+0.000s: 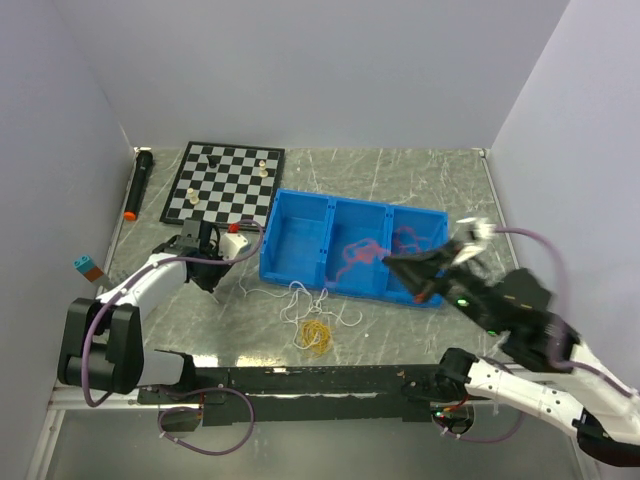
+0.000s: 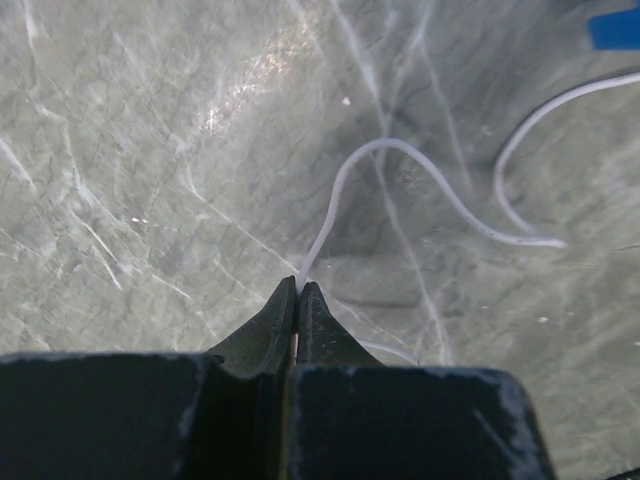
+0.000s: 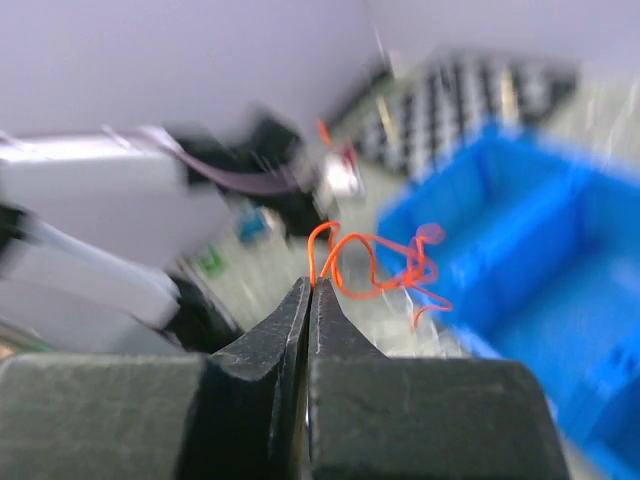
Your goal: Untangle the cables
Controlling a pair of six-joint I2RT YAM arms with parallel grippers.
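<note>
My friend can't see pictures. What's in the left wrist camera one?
The left gripper, jaws shut, pinches a thin white cable. The cable curls away over a grey marbled table, with a blue bin corner top right.

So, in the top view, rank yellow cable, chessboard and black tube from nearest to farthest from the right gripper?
From the right gripper:
1. yellow cable, coiled on the table, near-left.
2. chessboard, far left, behind the blue bin.
3. black tube, at the table's left edge.
</note>
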